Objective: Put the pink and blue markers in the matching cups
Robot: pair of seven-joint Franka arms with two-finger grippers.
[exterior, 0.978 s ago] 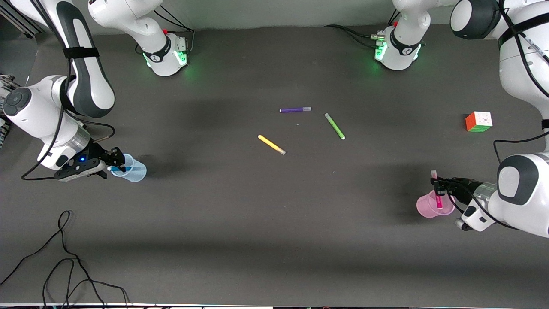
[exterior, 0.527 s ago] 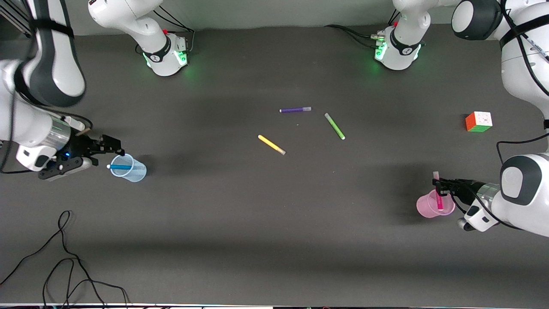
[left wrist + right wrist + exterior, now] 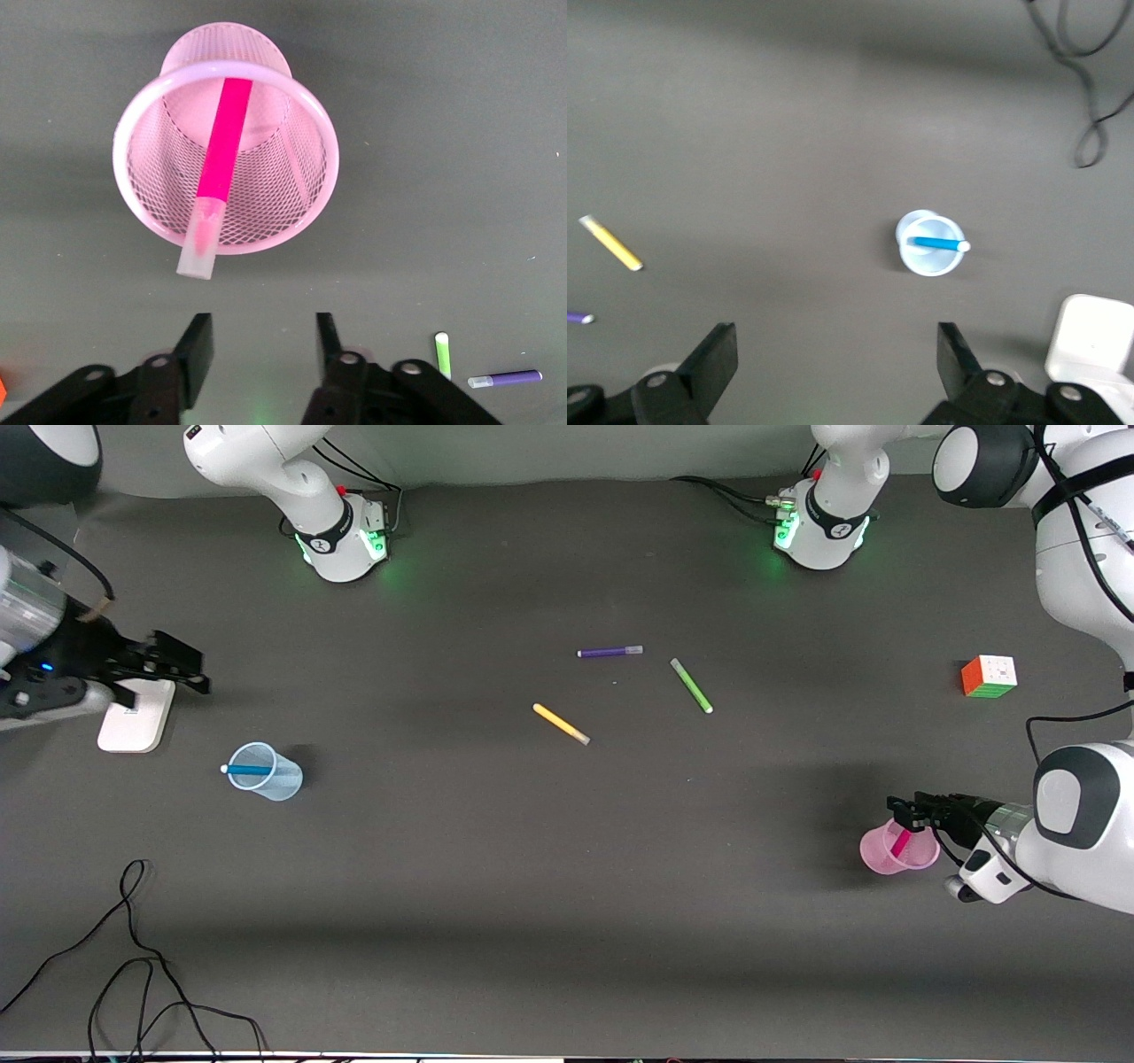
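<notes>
Now two cups stand on the bench, pink cup [image 3: 897, 849] holding one pink marker [image 3: 901, 841] under the open left tool [image 3: 905, 811], blue cup [image 3: 265, 771] holding one blue marker [image 3: 247, 770], right tool [image 3: 173, 666] open above a white block [image 3: 135, 722], three spare markers [image 3: 561, 724] mid-bench.

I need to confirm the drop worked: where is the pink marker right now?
In the front view the pink marker stands tilted inside the pink cup at the left arm's end of the table, its cap leaning on the rim under the open left tool.
</notes>
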